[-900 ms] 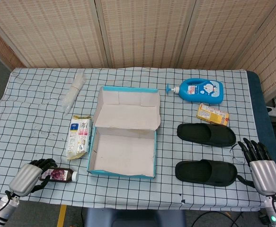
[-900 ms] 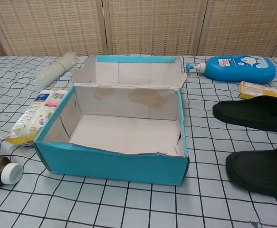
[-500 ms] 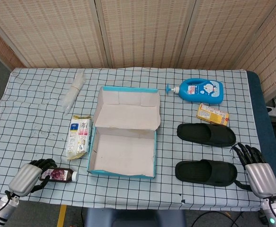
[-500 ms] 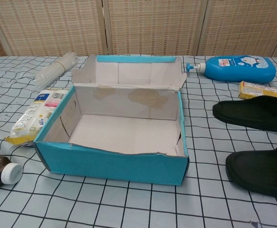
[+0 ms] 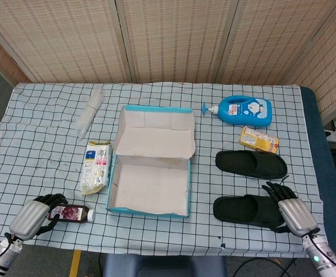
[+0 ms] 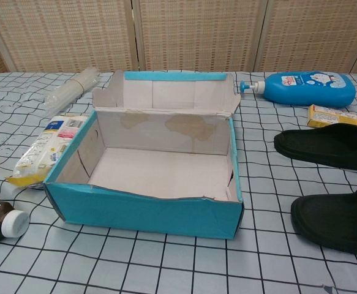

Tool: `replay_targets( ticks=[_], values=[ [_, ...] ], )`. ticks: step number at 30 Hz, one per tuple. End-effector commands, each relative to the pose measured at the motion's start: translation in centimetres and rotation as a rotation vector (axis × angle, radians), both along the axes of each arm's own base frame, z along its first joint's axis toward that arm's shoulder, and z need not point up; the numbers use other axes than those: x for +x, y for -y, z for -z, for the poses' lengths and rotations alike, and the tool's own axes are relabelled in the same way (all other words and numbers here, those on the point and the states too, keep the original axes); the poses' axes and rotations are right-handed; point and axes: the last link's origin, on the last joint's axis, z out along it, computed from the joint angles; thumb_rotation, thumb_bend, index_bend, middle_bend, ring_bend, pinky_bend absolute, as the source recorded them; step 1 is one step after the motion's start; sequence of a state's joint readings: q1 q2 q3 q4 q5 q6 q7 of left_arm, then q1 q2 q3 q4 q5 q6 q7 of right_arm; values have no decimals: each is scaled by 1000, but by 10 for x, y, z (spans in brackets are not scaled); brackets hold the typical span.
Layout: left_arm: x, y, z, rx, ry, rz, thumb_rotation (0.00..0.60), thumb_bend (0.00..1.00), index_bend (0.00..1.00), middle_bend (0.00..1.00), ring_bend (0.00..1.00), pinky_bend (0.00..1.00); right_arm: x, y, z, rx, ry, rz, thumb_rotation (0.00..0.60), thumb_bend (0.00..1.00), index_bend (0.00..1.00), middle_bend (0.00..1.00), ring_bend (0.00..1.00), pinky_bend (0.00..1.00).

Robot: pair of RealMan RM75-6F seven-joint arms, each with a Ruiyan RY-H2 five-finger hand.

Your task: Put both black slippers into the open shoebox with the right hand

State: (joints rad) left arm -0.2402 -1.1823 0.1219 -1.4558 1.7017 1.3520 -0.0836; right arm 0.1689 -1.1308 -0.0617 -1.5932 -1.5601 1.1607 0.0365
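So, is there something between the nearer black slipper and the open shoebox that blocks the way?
Nothing visible does. Only bare checkered cloth lies between the nearer slipper and the shoebox. The right hand is already at the slipper's outer end.

Two black slippers lie flat, side by side: the near slipper [image 5: 249, 210] seemingly touches the right hand's fingertips [image 5: 273, 190], the far slipper [image 5: 250, 164] just beyond them. The empty blue shoebox [image 5: 149, 187] sits well leftward, lid open.
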Motion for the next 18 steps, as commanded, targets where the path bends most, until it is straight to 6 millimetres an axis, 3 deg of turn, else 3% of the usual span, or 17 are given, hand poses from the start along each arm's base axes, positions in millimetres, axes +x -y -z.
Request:
replay_targets(
  ticks=[1, 18],
  values=[
    [1, 0, 0, 2, 6, -1, 600, 516, 313, 247, 281, 424, -5, 15, 16, 64, 25, 3, 600, 0, 0, 0, 0, 73],
    [1, 0, -3, 8, 15, 10, 600, 514, 313, 247, 281, 424, -4, 32, 56, 197, -12, 32, 600, 0, 0, 0, 0, 90]
  ],
)
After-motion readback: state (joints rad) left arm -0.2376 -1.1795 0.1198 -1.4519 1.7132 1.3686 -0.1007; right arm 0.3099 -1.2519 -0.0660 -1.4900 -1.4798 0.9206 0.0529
